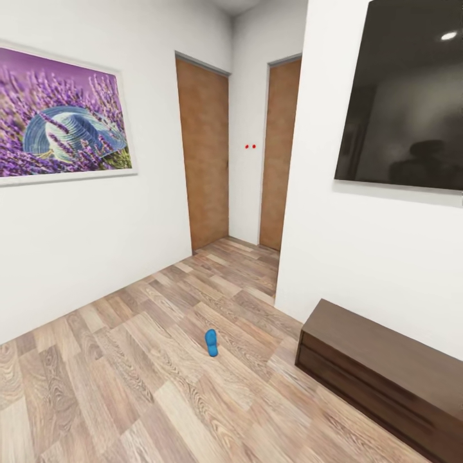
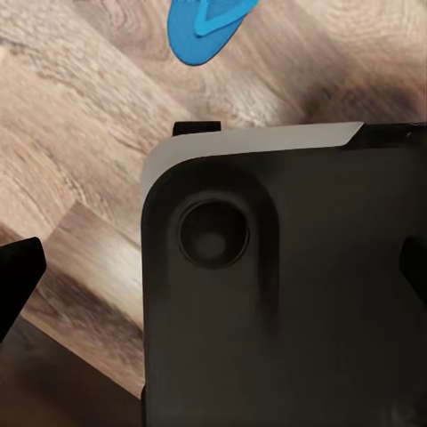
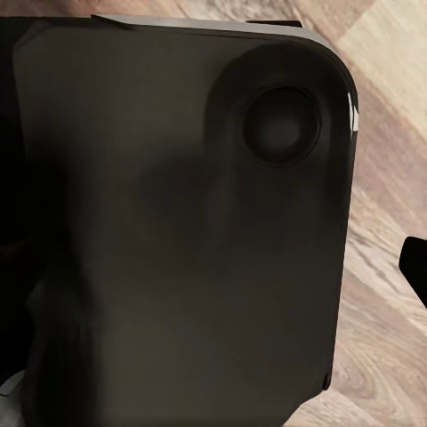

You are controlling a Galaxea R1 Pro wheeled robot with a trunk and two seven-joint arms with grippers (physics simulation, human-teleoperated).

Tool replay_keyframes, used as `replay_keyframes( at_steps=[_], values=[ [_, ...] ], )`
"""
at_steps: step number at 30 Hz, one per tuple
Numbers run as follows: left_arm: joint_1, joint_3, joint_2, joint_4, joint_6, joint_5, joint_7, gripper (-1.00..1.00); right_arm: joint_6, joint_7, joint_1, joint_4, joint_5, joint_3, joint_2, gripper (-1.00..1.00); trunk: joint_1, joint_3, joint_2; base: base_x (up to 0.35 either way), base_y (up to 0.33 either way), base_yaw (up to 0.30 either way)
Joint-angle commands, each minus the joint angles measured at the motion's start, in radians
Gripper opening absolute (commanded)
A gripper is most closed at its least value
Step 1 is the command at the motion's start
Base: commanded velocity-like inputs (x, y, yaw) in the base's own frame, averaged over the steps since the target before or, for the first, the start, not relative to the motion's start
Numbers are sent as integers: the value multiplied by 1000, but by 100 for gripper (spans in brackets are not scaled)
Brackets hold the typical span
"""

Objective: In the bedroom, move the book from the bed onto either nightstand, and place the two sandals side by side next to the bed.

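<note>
One bright blue sandal (image 1: 211,342) lies flat on the wood-plank floor (image 1: 128,386) in the middle of the bedroom, ahead of me. In the left wrist view a blue sandal (image 2: 206,22) lies on the planks just beyond my dark base (image 2: 285,294); whether it is the same one I cannot tell. My left gripper (image 2: 213,267) hangs over the base, its dark fingertips (image 2: 18,276) at the picture's two sides, open and empty. My right gripper (image 3: 213,267) also hangs above the base with one fingertip (image 3: 414,267) showing far out, open. The book, the bed and the nightstand are out of view.
A long low dark bench cabinet (image 1: 386,373) stands against the right wall under a wall-mounted black screen (image 1: 405,96). A lavender picture (image 1: 61,116) hangs on the left wall. Two brown doors (image 1: 206,154) close off a short passage at the back.
</note>
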Motion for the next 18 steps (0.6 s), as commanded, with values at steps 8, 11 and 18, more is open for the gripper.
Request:
replay_keyframes(
  at_steps=[8,11,18],
  values=[
    [-1,0,0,1,-3,0,-1,100,-3,0,-1,1,0,0,0,100,0,-1,-1,54,48,-145],
    [-1,0,0,0,-3,0,-1,100,-3,0,-1,1,0,0,0,100,0,-1,-1,60,57,-196],
    [-1,0,0,1,-3,0,-1,100,-3,0,-1,1,0,0,0,100,0,-1,-1,28,26,-95]
  ],
)
